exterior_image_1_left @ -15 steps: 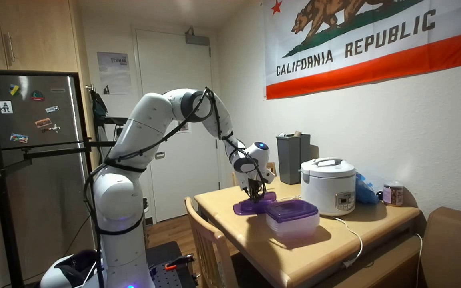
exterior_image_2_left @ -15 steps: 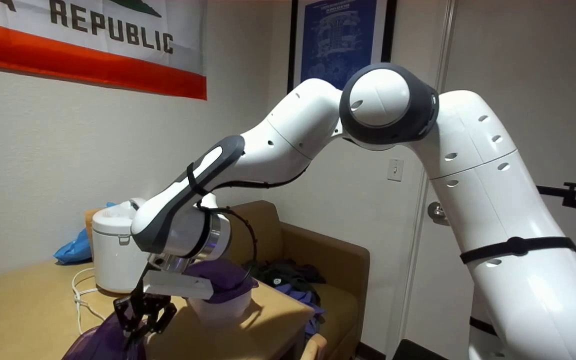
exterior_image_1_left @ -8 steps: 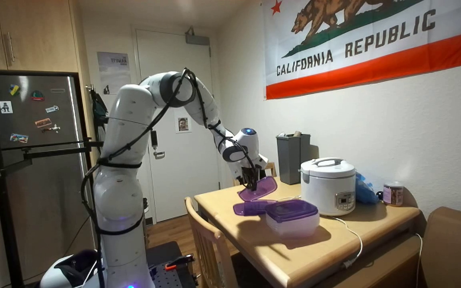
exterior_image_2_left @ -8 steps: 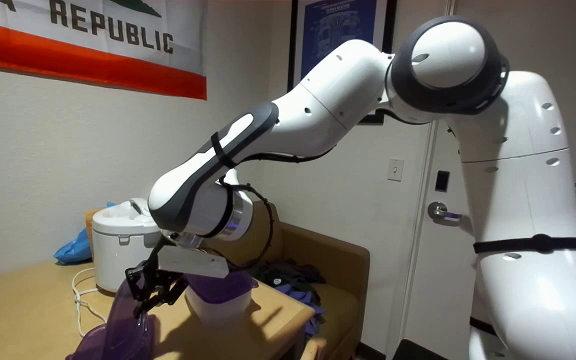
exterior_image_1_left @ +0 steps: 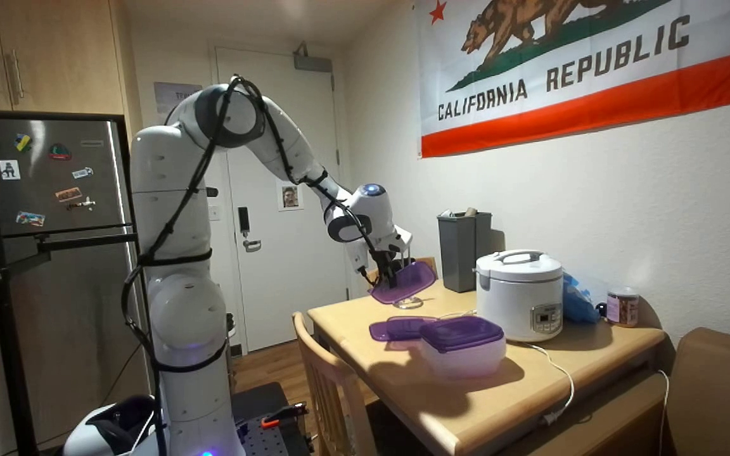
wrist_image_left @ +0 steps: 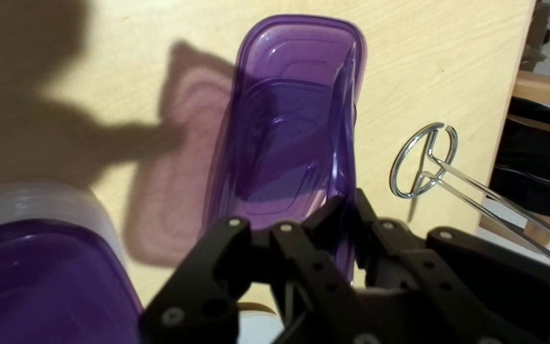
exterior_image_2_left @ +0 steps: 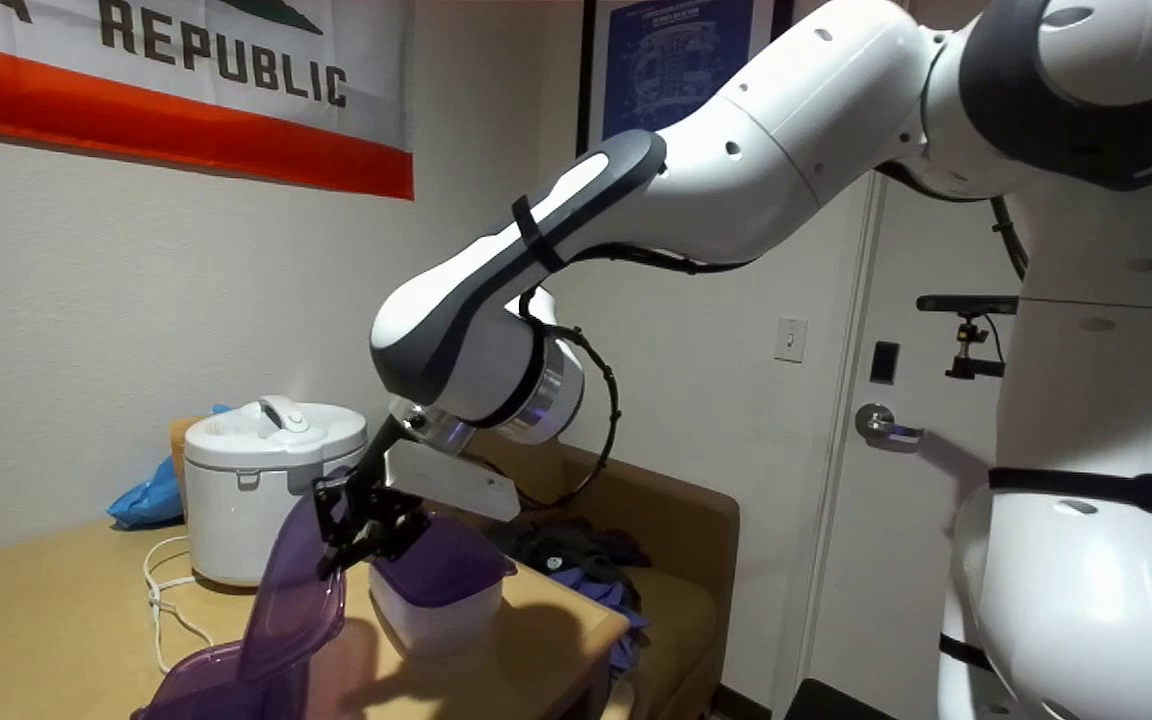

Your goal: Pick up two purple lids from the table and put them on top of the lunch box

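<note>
fingers [wrist_image_left: 370, 220]: dark and jointed; our gripper [wrist_image_left: 349, 204] is clenched on the held lid [exterior_image_1_left: 409, 285], its rim pinched between the tips.
held lid: picked up, by our reading, but not placed; it hangs tilted in the air above the table [exterior_image_1_left: 511, 405]. it is thin, glossy purple plastic with rounded corners, see-through enough that its shadow [wrist_image_left: 184, 162] on the wood looks pink.
lower lid [exterior_image_1_left: 397, 329]: left to do, we judge; it lies on the table, lower than the held lid and near the lunch box [exterior_image_1_left: 466, 364], touching neither. same purple plastic, with stepped outlines moulded into its face. we make out one lid here and cannot rule out more.
lunch box: its purple cover [exterior_image_1_left: 463, 332] is on; we cannot tell whether that cover belongs to the count of two. if it does not, neither lid is delivered and we judge this to be the first carry. the walls are pale lavender and cloudy, soft at the corners, with faint level lines.
table: light tan wood, fine-grained, with a plain edge.
wire stand [wrist_image_left: 485, 190]: bright bent metal, a ring foot with two thin rods, standing near the lower lid.
rice cooker [exterior_image_1_left: 517, 294]: smooth, white and rounded, beyond the lunch box in an exterior view.
</note>
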`<act>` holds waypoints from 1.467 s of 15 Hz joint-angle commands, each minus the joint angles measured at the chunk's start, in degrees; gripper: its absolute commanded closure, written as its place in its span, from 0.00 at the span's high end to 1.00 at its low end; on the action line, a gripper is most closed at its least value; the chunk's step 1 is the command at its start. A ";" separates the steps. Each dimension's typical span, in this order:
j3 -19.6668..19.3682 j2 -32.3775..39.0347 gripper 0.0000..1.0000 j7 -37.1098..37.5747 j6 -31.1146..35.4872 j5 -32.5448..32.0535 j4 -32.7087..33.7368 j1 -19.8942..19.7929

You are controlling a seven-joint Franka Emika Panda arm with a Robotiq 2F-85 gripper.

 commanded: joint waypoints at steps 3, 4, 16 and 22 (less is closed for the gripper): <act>-4.64 -8.26 0.02 -23.24 -1.56 26.01 -5.06 -0.74; -6.11 -8.57 0.02 -27.74 -2.23 30.75 -5.40 -0.94; -11.51 -5.62 0.06 -44.13 -7.83 43.77 -5.65 -1.91; -14.10 -1.11 0.02 -40.97 -15.40 26.65 -5.22 -4.19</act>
